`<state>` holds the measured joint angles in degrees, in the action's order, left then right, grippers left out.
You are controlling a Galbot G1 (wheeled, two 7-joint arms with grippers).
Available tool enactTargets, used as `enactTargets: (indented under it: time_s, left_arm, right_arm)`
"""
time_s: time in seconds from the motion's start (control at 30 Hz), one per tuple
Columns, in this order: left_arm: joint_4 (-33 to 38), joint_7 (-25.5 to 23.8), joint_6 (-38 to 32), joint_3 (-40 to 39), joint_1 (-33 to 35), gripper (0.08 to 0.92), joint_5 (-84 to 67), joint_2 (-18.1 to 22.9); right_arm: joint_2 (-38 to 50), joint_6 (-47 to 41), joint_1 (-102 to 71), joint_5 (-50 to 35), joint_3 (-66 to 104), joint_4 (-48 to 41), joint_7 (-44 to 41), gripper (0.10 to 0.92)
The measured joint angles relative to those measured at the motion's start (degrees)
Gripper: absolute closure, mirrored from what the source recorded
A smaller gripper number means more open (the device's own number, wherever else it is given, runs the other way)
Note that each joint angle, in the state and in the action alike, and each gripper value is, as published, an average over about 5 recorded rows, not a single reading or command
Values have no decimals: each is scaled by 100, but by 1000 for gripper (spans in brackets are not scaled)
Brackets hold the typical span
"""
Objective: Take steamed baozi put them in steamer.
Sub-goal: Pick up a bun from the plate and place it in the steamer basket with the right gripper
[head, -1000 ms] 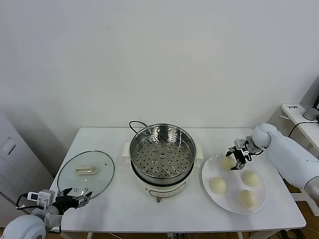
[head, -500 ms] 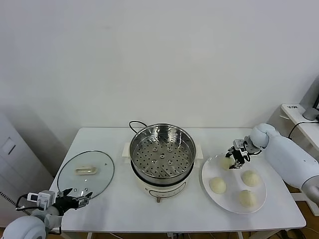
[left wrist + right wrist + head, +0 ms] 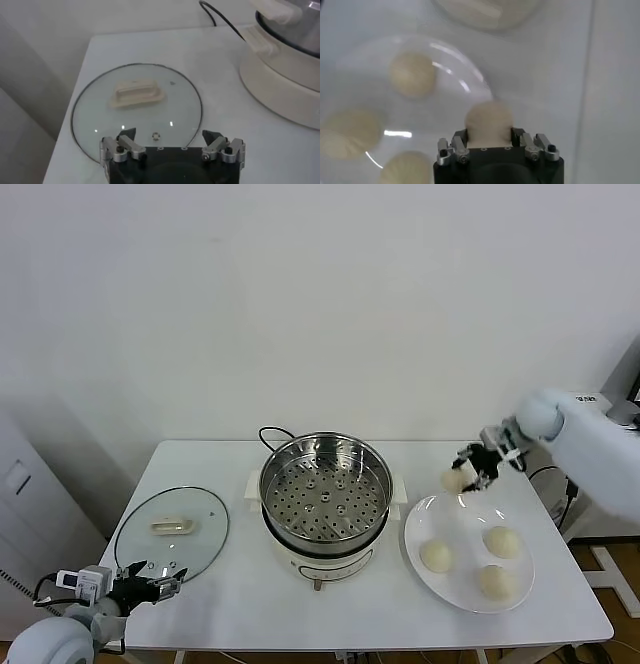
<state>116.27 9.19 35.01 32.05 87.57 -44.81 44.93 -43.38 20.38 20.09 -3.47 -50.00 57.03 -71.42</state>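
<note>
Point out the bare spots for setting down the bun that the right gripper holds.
The round steel steamer's perforated tray is bare throughout. The large white plate's back part is free; three cream-white buns crowd its front. The right gripper holds its bun above there.

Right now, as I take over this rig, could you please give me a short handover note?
Right gripper: shut on one baozi, held in the air above the far edge of the white plate, not yet over the steamer.
Left gripper: open and idle at the table's near left corner, beside the glass lid.
Steamer: lid off, perforated tray holds no buns.
Three baozi lie on the plate.
Done: first bun picked up.
Left: place it in the steamer, then move the other three.
</note>
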Motion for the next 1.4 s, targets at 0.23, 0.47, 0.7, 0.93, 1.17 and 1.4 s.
enactTargets:
  time_s: [0.23,0.47,0.7,0.93,1.17,1.4]
  left_arm:
    - [21,10,0,-1,-8,177,1,-42]
    - [19,19,0,4,-22,177,1,-69]
    - [3,26,-11,6,-13,177,1,-68]
    - [-8,33,-17,8,2,177,2,-67]
    - [4,38,-17,10,1,177,6,-65]
    - [6,39,-20,16,13,177,18,-59]
  right_arm:
    - [-646,942,690,-271,-248,-247,-313,482]
    - [-1507,1848,928,-204,-201,-528,-548,482]
    - [-2225,2365,911,130,-43,-572,-607,482]
    - [-2668,2639,685,670,94,-435,-679,482]
    - [-2882,2684,363,1303,257,-315,-758,482]
    - [-3085,2683,-14,1893,498,-364,-762,482]
